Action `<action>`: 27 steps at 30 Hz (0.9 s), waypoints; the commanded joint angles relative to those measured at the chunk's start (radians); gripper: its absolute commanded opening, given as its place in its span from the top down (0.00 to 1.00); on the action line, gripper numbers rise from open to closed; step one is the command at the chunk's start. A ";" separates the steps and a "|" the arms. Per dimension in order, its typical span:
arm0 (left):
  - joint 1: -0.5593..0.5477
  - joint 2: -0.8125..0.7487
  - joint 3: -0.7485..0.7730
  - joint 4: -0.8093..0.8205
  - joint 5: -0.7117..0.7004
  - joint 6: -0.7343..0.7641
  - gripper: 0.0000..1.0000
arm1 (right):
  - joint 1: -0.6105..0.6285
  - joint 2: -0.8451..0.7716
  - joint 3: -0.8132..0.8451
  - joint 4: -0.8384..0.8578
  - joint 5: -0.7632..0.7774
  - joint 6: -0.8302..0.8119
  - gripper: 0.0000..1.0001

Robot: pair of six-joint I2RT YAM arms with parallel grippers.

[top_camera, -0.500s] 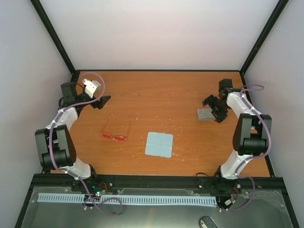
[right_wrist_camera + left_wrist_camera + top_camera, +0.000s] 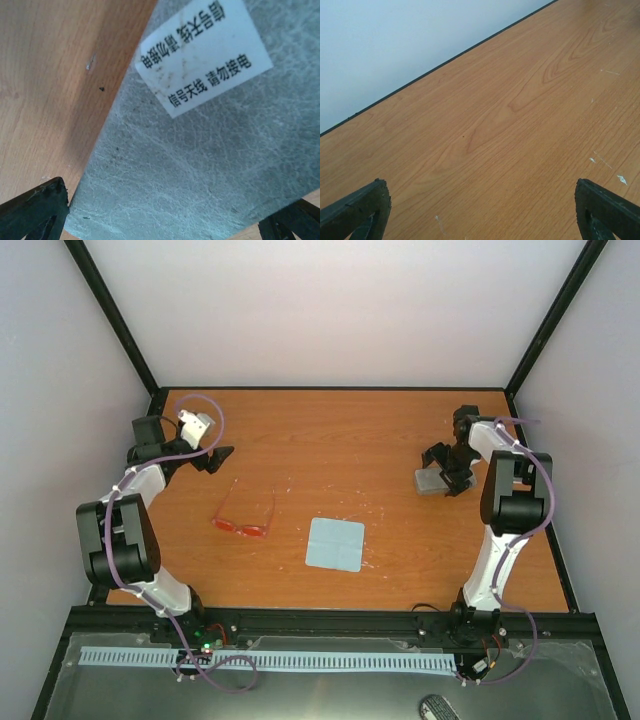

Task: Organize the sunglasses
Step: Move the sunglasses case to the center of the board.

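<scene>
Two grippers, neither holding anything. Left gripper [image 2: 482, 210] sat at the far left, jaws spread wide over bare table [image 2: 520, 100]. Sunglasses [image 2: 243, 525] lay loose on the table, left of centre, temples unfolded, well apart from both grippers. Light blue cloth [image 2: 335, 544] lay flat near the middle. Right gripper [image 2: 448, 470] hung close over the grey case [image 2: 200, 160] at the right, jaws wide, not clamping it. Case looked shut; contents unseen. Judged: task barely begun, with opening the case and stowing the sunglasses left to do.
</scene>
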 commanded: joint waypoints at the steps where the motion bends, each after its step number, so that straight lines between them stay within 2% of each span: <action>1: -0.004 0.019 0.026 0.008 -0.002 0.021 0.01 | -0.007 0.032 0.031 -0.055 -0.013 0.018 0.00; 5: -0.004 0.029 0.026 0.012 -0.001 0.015 0.01 | -0.003 0.065 0.032 -0.056 -0.005 0.019 0.02; 12: -0.004 0.029 0.013 0.014 0.010 0.028 0.02 | 0.037 0.046 0.022 -0.060 -0.012 0.025 0.29; 15: -0.004 0.017 -0.002 0.020 0.018 0.031 0.02 | 0.080 0.040 0.016 -0.061 -0.033 0.045 0.31; 20: -0.003 -0.024 -0.049 0.033 0.032 0.040 0.02 | 0.207 0.048 0.043 -0.027 -0.101 0.112 0.41; 25: -0.003 -0.087 -0.118 0.034 0.037 0.052 0.02 | 0.369 0.127 0.136 -0.029 -0.158 0.157 0.39; 27: -0.004 -0.113 -0.142 0.031 0.037 0.054 0.02 | 0.409 0.148 0.160 -0.030 -0.174 0.164 0.27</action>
